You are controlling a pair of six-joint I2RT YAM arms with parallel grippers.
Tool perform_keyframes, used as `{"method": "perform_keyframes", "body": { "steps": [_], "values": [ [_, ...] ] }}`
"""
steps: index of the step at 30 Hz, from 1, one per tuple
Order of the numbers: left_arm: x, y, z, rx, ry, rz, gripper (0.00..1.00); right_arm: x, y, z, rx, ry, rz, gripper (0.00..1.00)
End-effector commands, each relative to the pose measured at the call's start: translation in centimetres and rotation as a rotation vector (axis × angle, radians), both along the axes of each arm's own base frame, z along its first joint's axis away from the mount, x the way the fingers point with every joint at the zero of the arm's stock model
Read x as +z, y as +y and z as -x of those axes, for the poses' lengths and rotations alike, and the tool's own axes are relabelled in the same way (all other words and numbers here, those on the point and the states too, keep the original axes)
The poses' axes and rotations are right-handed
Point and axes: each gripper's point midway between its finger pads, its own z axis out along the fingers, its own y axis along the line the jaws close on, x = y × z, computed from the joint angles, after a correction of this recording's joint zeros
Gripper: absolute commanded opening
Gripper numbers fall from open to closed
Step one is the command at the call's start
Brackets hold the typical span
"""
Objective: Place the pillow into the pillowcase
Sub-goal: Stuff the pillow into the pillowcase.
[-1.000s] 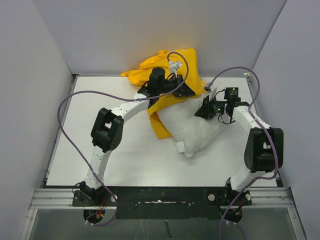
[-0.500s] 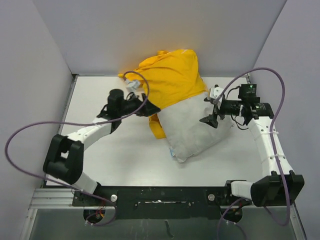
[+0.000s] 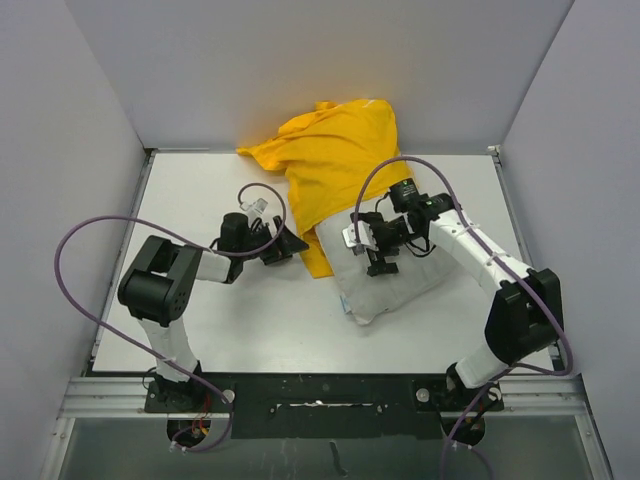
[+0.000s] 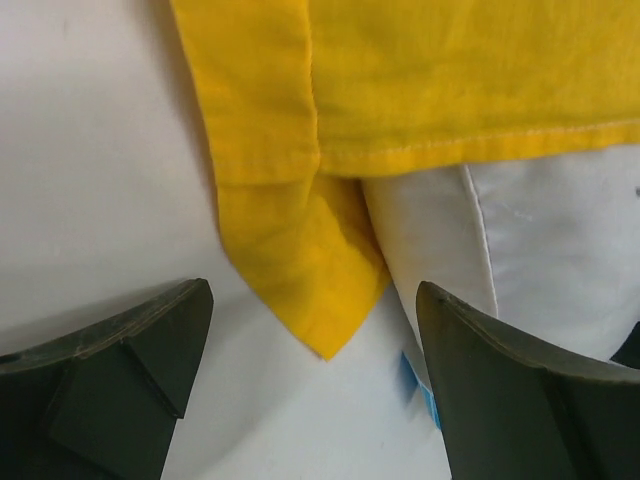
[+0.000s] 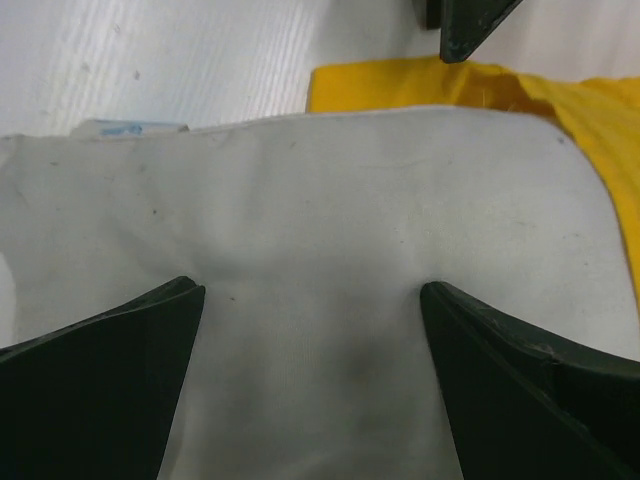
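While both are spread and empty, the right end effector (image 5: 312,335) is held over the pillow (image 5: 320,210), and the left end effector (image 4: 312,340) is faced by a corner of the yellow pillowcase (image 4: 430,70), by which the pillow's end is covered.

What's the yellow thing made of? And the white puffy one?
The pillowcase looks like thin matte cloth: it folds and has a stitched hem. The pillow looks like matte white woven fabric, probably stuffed: plump, fine weave showing.
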Motion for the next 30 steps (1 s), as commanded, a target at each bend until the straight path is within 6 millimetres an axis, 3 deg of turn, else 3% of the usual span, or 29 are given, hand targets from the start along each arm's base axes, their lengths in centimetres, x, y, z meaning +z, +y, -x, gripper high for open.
{"method": "perform_keyframes", "body": {
  "steps": [1,5,8,12,14,16,18,21,23,24,25,27,30],
  "values": [
    [0.8,-2.4,-4.4,0.037,-0.134,-0.054,0.83,-1.5,-1.8,-3.8,-0.053,-0.164,0.153,0.98],
    [-1.5,-3.8,-5.6,0.049,-0.112,-0.119,0.74,-3.8,-2.2,-5.0,-0.095,-0.176,0.21,0.96],
    [-2.9,-4.1,-5.8,0.054,-0.091,-0.128,0.44,-4.5,-2.2,-5.6,-0.136,-0.163,0.209,0.81],
    [-3.1,-4.9,-5.4,0.002,-0.111,-0.092,0.03,-4.2,-1.8,-7.0,-0.208,-0.168,0.187,0.26],
    [-0.9,-5.9,-4.6,-0.062,-0.158,-0.03,0.0,-3.2,-1.5,-8.3,-0.264,-0.193,0.168,0.06],
    [2.7,-7.4,-3.0,-0.16,-0.212,0.027,0.0,-0.8,-1.0,-10.3,-0.338,-0.259,0.126,0.0],
    [6.9,-9.0,-0.1,-0.287,-0.245,0.082,0.0,3.6,-0.3,-12.7,-0.421,-0.364,0.046,0.0],
    [14.3,-11.0,5.5,-0.475,-0.286,0.171,0.0,12.5,0.5,-15.6,-0.543,-0.548,-0.09,0.0],
    [18.5,-12.0,10.2,-0.601,-0.315,0.216,0.0,16.2,0.7,-16.4,-0.609,-0.593,-0.135,0.0],
    [20.1,-12.2,12.0,-0.641,-0.326,0.23,0.0,17.0,0.6,-16.7,-0.636,-0.604,-0.143,0.0],
    [21.1,-12.1,13.7,-0.674,-0.322,0.238,0.0,17.1,0.4,-16.9,-0.653,-0.613,-0.141,0.0],
    [22.2,-11.7,16.3,-0.721,-0.312,0.262,0.0,14.8,0.1,-17.0,-0.675,-0.6,-0.111,0.0],
    [20.8,-10.6,18.3,-0.733,-0.249,0.269,0.0,7.2,0.4,-15.5,-0.624,-0.482,-0.03,0.0]
  ]
}}
